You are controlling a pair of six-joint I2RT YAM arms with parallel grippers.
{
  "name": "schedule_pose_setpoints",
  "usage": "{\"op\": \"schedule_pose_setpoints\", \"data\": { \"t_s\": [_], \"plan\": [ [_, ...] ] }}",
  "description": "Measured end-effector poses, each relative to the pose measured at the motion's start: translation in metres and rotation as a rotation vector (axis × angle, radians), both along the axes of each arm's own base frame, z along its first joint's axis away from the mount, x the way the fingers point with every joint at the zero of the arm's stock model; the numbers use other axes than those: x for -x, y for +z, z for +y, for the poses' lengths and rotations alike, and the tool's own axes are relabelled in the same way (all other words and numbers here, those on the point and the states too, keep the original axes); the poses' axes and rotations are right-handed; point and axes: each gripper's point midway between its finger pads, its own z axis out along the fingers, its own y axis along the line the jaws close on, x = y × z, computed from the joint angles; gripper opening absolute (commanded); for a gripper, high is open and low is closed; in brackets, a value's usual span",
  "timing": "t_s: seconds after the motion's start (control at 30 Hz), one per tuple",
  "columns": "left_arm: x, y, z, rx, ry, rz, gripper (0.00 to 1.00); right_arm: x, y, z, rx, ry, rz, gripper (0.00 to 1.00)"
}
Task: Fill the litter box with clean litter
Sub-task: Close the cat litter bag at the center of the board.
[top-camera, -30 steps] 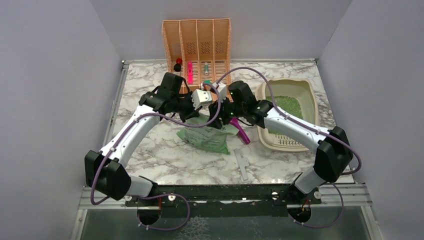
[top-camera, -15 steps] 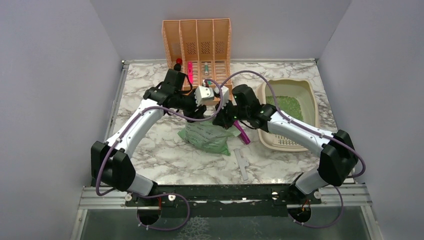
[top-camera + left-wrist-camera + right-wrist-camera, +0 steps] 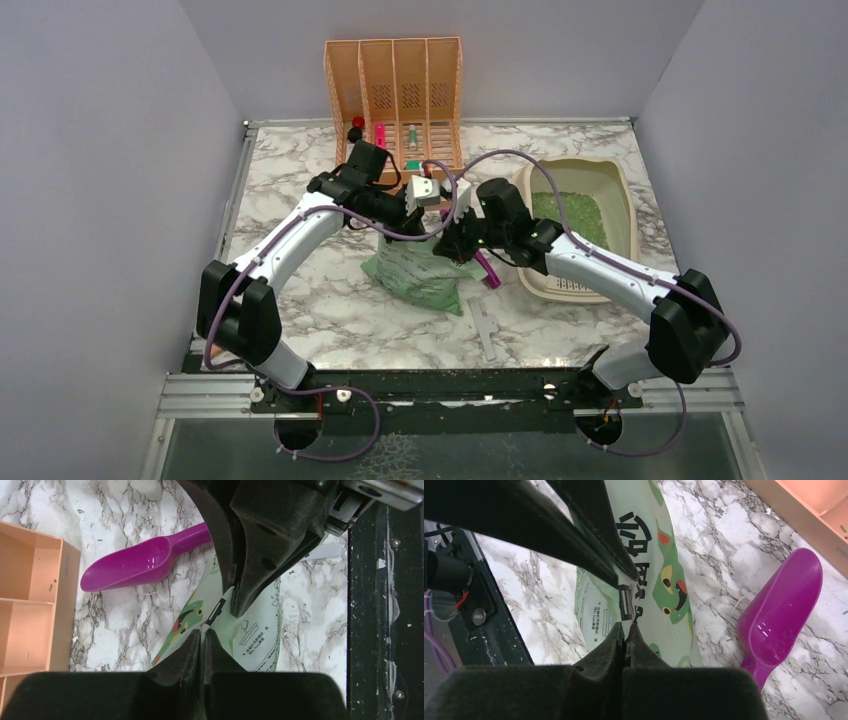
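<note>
Top view: litter box (image 3: 622,200) sits on the right side of the table (image 3: 300,300), just right of the bag (image 3: 420,278). Its long axis runs near-to-far, slightly skewed, with the grille end (image 3: 570,285) toward the arm bases. Green litter (image 3: 575,212) covers the floor in the middle and far part; the right forearm crosses over the box above the grille end. Left gripper (image 3: 415,225) and right gripper (image 3: 455,240) meet over the top of the bag, but their fingertips are too small and hidden here to read. Purple scoop (image 3: 487,270) lies between bag and box, file organizer (image 3: 395,80) at the far edge

Left wrist: resolves what the top view can't. Left gripper (image 3: 202,637) is pinched nearly together on the bag's upper edge, and the right gripper's tip bites the same edge just beside it. Scoop (image 3: 135,567) lies open side up on the marble, with the organizer corner (image 3: 30,605) alongside

Right wrist: right gripper (image 3: 625,630) is clamped tight on the bag's edge, cat print (image 3: 669,590) readable, the left gripper's fingers (image 3: 589,545) right next to it. Scoop bowl (image 3: 784,610) is near the bag, not touching it

Box and litter show only in the top view; both grips show only in the wrist views
</note>
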Motion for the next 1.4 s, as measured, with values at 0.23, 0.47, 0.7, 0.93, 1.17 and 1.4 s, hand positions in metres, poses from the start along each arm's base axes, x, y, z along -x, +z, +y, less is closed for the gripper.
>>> {"op": "schedule_pose_setpoints", "data": {
  "t_s": [0.23, 0.47, 0.7, 0.93, 1.17, 1.4],
  "plan": [
    [0.004, -0.004, -0.002, 0.006, 0.017, -0.005, 0.0, 0.006, -0.004, -0.007, 0.015, -0.014, 0.0, 0.01],
    [0.001, -0.005, 0.014, -0.023, 0.124, -0.042, 0.0, 0.013, -0.008, -0.014, 0.053, -0.018, 0.028, 0.12],
    [-0.014, -0.013, 0.034, -0.072, 0.219, -0.045, 0.0, 0.033, -0.007, -0.042, 0.083, -0.096, 0.094, 0.04],
    [-0.017, -0.012, 0.034, -0.072, 0.228, -0.05, 0.0, 0.033, -0.017, -0.056, 0.143, -0.168, 0.12, 0.01],
    [-0.019, -0.006, 0.027, -0.031, 0.197, -0.052, 0.49, 0.038, -0.011, -0.061, 0.117, -0.17, 0.093, 0.01],
    [-0.006, 0.003, -0.002, 0.049, 0.037, -0.068, 0.56, 0.04, -0.003, -0.063, 0.099, -0.171, 0.076, 0.01]
  ]
}}
